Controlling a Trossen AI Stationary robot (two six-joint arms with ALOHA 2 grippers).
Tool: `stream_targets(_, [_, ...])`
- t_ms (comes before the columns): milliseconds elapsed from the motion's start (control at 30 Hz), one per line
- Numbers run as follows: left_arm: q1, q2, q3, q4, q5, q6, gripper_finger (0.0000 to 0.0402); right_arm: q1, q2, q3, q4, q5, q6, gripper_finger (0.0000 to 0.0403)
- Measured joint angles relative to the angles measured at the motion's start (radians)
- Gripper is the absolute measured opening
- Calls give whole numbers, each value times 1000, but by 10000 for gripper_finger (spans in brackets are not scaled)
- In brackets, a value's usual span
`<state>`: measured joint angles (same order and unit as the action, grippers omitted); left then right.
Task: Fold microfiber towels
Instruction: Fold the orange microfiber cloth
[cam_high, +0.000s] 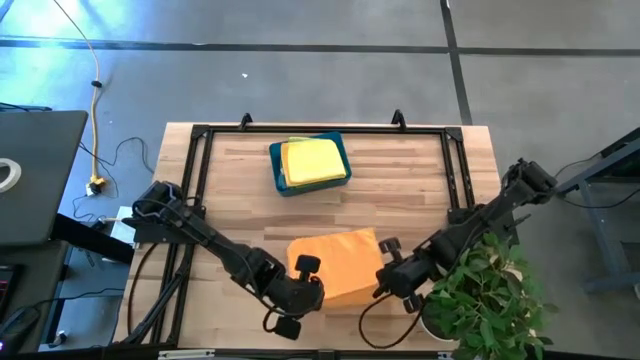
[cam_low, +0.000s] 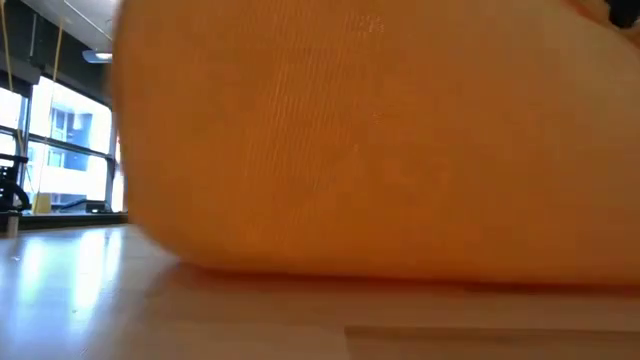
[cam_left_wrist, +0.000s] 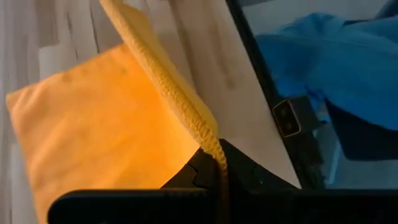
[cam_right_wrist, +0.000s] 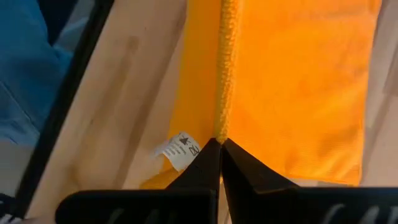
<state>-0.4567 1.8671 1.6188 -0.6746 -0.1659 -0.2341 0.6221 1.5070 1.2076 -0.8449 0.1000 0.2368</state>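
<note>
An orange microfiber towel (cam_high: 335, 262) lies at the near middle of the table, and it fills the low view (cam_low: 380, 140). My left gripper (cam_high: 312, 290) is shut on its near left part. My right gripper (cam_high: 385, 278) is shut on its near right part. The near edge is raised between them, and the far part (cam_left_wrist: 93, 124) rests flat on the wood. A white label (cam_right_wrist: 180, 149) hangs from the towel beside my right fingers. Yellow and lime green towels (cam_high: 312, 160) lie stacked in a teal bin (cam_high: 340, 180) at the far middle. My left gripper pinches the orange towel's raised hemmed edge (cam_left_wrist: 208, 134) between its two fingers, at their free ends. The edge runs up and away from the fingers, clear of the table. The rest of the towel lies on the wood. My right gripper pinches the towel's raised hemmed edge (cam_right_wrist: 221, 124) between its two shut fingers, near the corner with the white label. The edge stands up as a ridge running away from the fingers. The cloth falls to the table on both sides of it.
A black frame rail (cam_high: 455, 170) runs around the tabletop. A leafy potted plant (cam_high: 490, 300) stands at the near right corner, close to my right arm. Bare wood (cam_high: 240, 200) shows between the bin and the orange towel.
</note>
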Motion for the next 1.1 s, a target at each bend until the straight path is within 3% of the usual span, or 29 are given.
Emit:
stream_targets(100, [-1, 0, -17, -7, -11, -16, 0, 1, 21, 0, 0, 12, -37, 0])
stream_targets(267, [13, -1, -84, -24, -37, -108, 0, -14, 25, -1, -6, 135, -133, 0])
stream_targets(567, [53, -1, -239, -3, -54, -277, 0, -118, 27, -131, 176, 132, -219, 0])
stream_targets(833, [114, -1, -331, 44, -53, -276, 0, -199, 27, -274, 367, 126, -286, 0])
stream_targets(1100, [163, 43, -331, 56, -40, -179, 0, -239, 27, -342, 438, 128, -324, 0])
